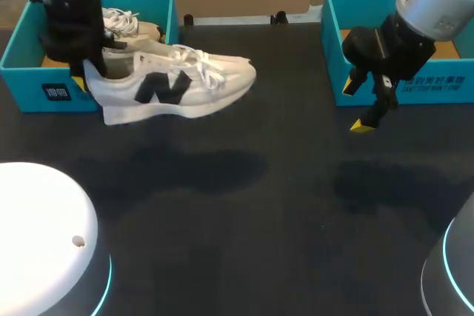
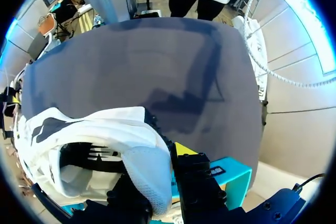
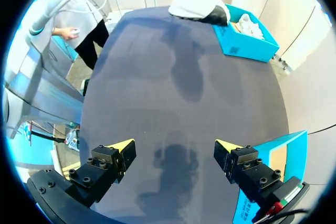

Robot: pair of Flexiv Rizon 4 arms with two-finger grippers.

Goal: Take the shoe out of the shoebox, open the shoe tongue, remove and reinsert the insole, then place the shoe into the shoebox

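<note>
Left gripper (image 1: 83, 72) is clamped on the heel of the white sneaker (image 1: 178, 86). In the left wrist view one finger sits inside the heel collar and the other outside, yellow tip showing, so the jaws are gripping the sneaker (image 2: 142, 166).

The sneaker is out of the left shoebox (image 1: 29, 86), just in front of its near wall, toe pointing right. It looks lifted clear of the table (image 1: 259, 205), judging by the shadow lying well apart below it. A second shoe (image 1: 129, 27) lies inside that shoebox.

Right gripper (image 1: 357, 106) hangs just in front of the right teal box (image 1: 415, 86), far right of the table. Its jaws are wide open with nothing between them, which is clear in the right wrist view (image 3: 173, 150). It is well apart from the sneaker, which shows far ahead of it (image 3: 191, 1) next to the left shoebox (image 3: 247, 45).

Progress, as a judgement: step one (shoe out of the box) is basically done, though the sneaker is not set down. The laces look tied and the tongue is not opened. Whether the insole is in place can't be confirmed, as the shoe's inside is mostly hidden. Left to do: open the tongue, pull and refit the insole, put the shoe back in the shoebox. The right arm likely has to come over to help, while the left holds the heel.
</note>
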